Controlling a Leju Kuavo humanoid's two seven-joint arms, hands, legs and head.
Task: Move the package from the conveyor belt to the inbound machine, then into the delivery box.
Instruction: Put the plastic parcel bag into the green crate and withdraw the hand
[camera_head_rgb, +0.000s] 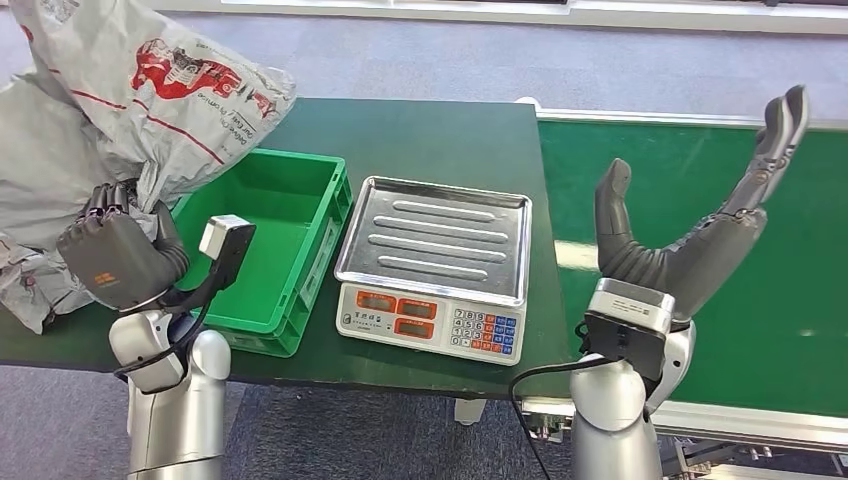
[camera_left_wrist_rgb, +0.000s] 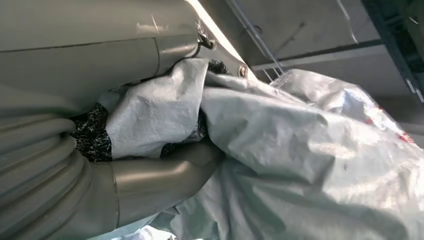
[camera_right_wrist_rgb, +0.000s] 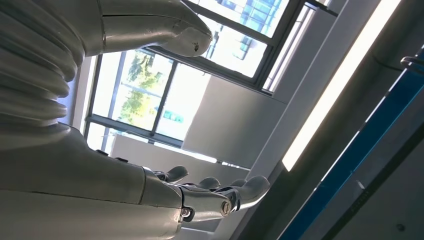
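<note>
Head view: left hand (camera_head_rgb: 118, 258) grasps the grey package (camera_head_rgb: 130, 100), raised over the table's left edge beside the green box (camera_head_rgb: 300, 255). Right hand (camera_head_rgb: 690, 215) spread, empty, above the belt (camera_head_rgb: 790, 300).

Grey-blue carpet floor (camera_head_rgb: 560, 60) beyond and in front of dark green table (camera_head_rgb: 440, 130). White strip (camera_head_rgb: 600, 12) along far edge of floor. Right wrist view: large dark-framed windows (camera_right_wrist_rgb: 165, 95), trees outside, pale wall panel (camera_right_wrist_rgb: 235, 120), long lit ceiling light strip (camera_right_wrist_rgb: 340, 80).
</note>
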